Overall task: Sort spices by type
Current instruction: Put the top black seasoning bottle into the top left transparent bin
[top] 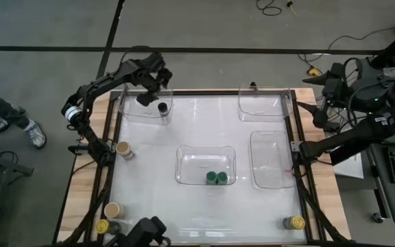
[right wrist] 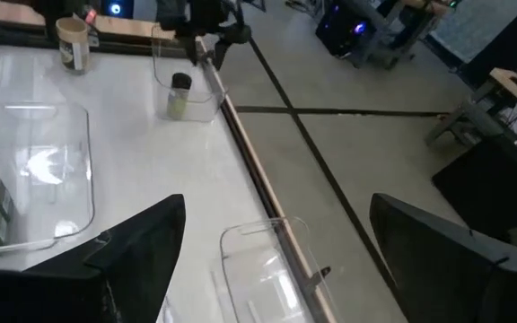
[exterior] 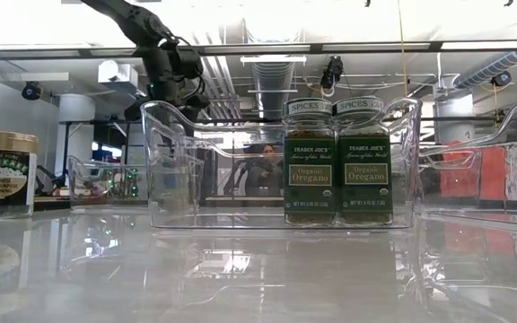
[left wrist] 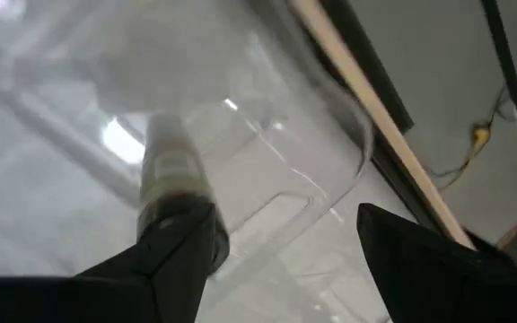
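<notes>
Small black-lidded spice jar (top: 162, 108) stands upright in clear plastic tray (top: 130, 113), just below my open, empty left gripper (top: 147, 91).

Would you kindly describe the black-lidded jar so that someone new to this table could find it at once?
Start at the clear tray in the far left corner of the table, below the left gripper, whose fingers are open. The black-lidded jar stands upright inside it, alone, near the tray's right wall. It is the only jar in that tray; the two green-lidded jars share the middle tray.
</notes>
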You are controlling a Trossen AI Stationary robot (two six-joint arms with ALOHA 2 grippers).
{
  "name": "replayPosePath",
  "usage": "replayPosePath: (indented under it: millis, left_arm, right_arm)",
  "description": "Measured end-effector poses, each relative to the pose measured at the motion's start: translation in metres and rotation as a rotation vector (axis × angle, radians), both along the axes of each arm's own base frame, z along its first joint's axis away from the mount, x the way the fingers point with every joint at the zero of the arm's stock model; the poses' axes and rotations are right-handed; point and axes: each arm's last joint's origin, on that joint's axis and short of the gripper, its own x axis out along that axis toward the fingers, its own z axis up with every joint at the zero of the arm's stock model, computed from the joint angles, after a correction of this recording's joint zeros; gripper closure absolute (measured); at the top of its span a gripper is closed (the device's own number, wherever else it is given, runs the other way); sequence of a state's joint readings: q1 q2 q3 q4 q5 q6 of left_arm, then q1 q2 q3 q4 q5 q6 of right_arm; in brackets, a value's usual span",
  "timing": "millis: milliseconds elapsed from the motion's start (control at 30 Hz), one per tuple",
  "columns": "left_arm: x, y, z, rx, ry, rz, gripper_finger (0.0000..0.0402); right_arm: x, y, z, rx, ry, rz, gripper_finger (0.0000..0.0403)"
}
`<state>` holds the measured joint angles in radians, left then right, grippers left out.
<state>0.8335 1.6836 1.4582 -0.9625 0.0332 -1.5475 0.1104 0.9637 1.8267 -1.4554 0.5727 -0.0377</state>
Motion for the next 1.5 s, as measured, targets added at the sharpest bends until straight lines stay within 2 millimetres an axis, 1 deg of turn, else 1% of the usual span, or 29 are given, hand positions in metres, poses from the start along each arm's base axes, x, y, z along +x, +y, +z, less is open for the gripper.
replayPosePath:
  millis: [67, 233, 300, 467, 600, 667, 733, 767, 867, 1000, 1267, 1500]
  left_arm:
    - [-0.005, 0.005, 0.000, 0.032, 0.029, -0.059, 0.0151]
    - [-0.015, 0.018, 0.002, 0.134, 0.079, -0.220, 0.0181]
    - [-0.019, 0.020, 0.001, 0.151, 0.103, -0.281, 0.0202]
    - [-0.022, 0.021, -0.002, 0.179, 0.166, -0.458, 0.0270]
    - [-0.019, 0.021, -0.007, 0.188, 0.176, -0.589, 0.0335]
    - [-0.017, 0.022, -0.012, 0.156, 0.146, -0.597, 0.0366]
    - [-0.017, 0.021, -0.017, 0.092, 0.132, -0.558, 0.0391]
    - [-0.017, 0.021, -0.020, 0.064, 0.133, -0.551, 0.0396]
    - [-0.015, 0.019, -0.029, 0.007, 0.155, -0.578, 0.0394]
    - [-0.008, 0.019, -0.036, 0.001, 0.166, -0.617, 0.0400]
    - [-0.006, 0.020, -0.039, 0.008, 0.175, -0.618, 0.0401]
    - [0.001, 0.016, -0.043, 0.009, 0.193, -0.647, 0.0401]
  right_arm:
    - [0.006, 0.001, -0.001, 0.015, 0.008, -0.006, 0.0058]
    - [0.051, 0.006, -0.009, 0.029, 0.103, -0.025, 0.0058]
    - [0.062, 0.007, -0.010, 0.035, 0.114, -0.030, 0.0058]
    - [0.082, 0.009, -0.013, 0.046, 0.118, -0.037, 0.0061]
    - [0.093, 0.011, -0.015, 0.066, 0.106, -0.052, 0.0069]
    - [0.100, 0.011, -0.016, 0.082, 0.095, -0.062, 0.0073]
    - [0.105, 0.012, -0.018, 0.095, 0.097, -0.069, 0.0076]
    - [0.106, 0.012, -0.017, 0.098, 0.090, -0.071, 0.0077]
    - [0.109, 0.012, -0.018, 0.103, 0.086, -0.080, 0.0078]
    - [0.114, 0.013, -0.020, 0.115, 0.089, -0.090, 0.0075]
    - [0.112, 0.013, -0.019, 0.138, 0.068, -0.107, 0.0080]
    - [0.112, 0.013, -0.019, 0.131, 0.073, -0.103, 0.0090]
